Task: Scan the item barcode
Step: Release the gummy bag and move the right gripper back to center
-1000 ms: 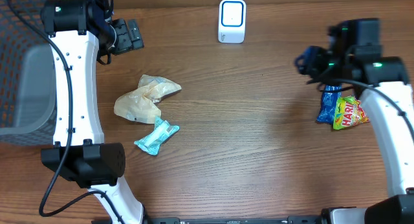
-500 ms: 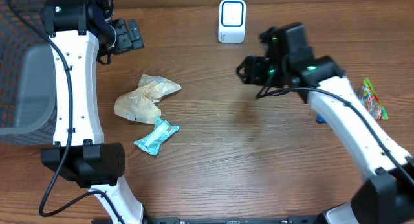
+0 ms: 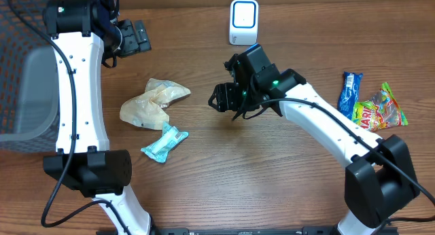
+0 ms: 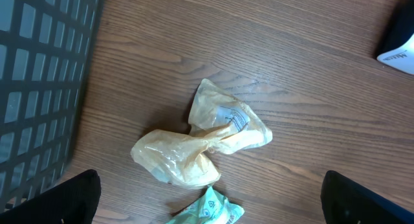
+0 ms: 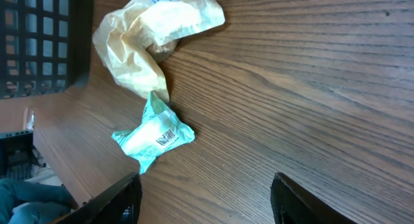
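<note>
The right end effector (image 3: 222, 99) is hovering over the middle of the worktop (image 3: 272, 167), fingers partly spread and gripping nothing. The left end effector (image 3: 136, 37) is hanging near the far left corner, spread wide and empty. The teal packet (image 3: 164, 142) and crumpled bag (image 3: 151, 102) are lying left of centre, touching. The scanner (image 3: 243, 21) is standing at the far edge. The blue packet (image 3: 349, 92) and candy bag (image 3: 380, 109) are lying by the right edge.

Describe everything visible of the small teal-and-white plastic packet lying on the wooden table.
The small teal-and-white plastic packet is a pillow pouch, puffed in the middle with crimped, flared ends. It lies flat and diagonal on the wooden table, dark print facing up. One end touches or nearly touches the crumpled tan bag.
</note>
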`<state>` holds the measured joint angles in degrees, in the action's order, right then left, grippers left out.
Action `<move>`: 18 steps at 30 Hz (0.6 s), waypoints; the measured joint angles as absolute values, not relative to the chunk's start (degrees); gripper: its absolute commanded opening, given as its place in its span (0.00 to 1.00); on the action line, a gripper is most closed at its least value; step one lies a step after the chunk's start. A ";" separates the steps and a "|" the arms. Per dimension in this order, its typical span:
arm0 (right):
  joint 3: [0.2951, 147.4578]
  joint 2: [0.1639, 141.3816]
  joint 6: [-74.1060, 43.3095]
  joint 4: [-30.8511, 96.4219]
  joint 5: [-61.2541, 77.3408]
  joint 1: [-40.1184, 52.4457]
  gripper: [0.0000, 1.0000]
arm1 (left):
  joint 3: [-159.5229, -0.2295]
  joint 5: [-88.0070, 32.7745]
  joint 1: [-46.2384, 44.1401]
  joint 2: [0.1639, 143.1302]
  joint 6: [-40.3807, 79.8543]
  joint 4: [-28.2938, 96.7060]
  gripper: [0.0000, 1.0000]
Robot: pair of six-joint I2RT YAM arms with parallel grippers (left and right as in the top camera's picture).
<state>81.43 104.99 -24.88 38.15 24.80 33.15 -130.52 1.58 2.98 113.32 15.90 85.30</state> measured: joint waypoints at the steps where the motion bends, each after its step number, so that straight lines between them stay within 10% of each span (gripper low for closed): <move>1: 81.43 105.01 -24.93 38.15 24.43 33.28 0.65 | -130.52 1.56 2.98 113.32 15.92 85.30 1.00; 18: 81.43 105.16 -23.49 41.25 21.21 20.36 0.70 | -130.52 -5.23 2.98 113.32 16.10 86.08 0.91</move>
